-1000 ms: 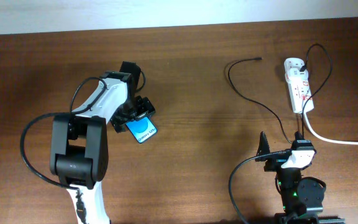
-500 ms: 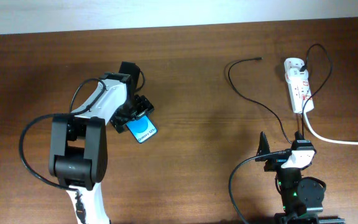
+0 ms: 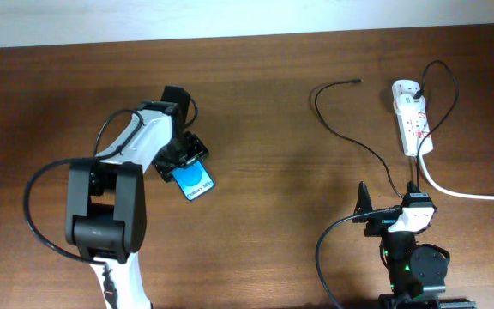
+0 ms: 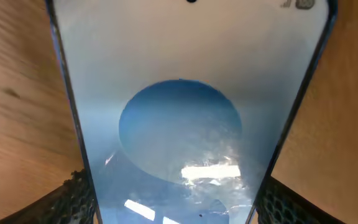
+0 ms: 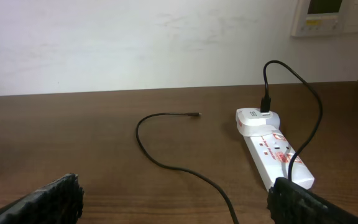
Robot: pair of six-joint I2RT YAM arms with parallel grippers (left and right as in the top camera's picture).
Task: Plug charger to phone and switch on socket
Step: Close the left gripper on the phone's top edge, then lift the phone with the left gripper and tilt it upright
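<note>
The phone (image 3: 195,181), with a bright blue screen and a darker blue oval, sits between the fingers of my left gripper (image 3: 185,163) at the table's left middle. In the left wrist view the phone (image 4: 185,118) fills the frame, with a finger tight against each long edge. The charger (image 3: 350,133), a thin black cable, loops across the right side; its connector tip (image 3: 356,81) lies free on the table. The socket (image 3: 410,116), a white strip with red marks, lies at the far right and also shows in the right wrist view (image 5: 272,149). My right gripper (image 3: 386,216) is open and empty near the front edge.
A thick white cord (image 3: 461,190) runs from the socket to the right edge. A white plug block (image 5: 257,118) sits in the socket's far end with the black cable rising from it. A white wall stands behind the table.
My left gripper has shifted slightly toward the front left with the phone in it. The right arm has not moved.
</note>
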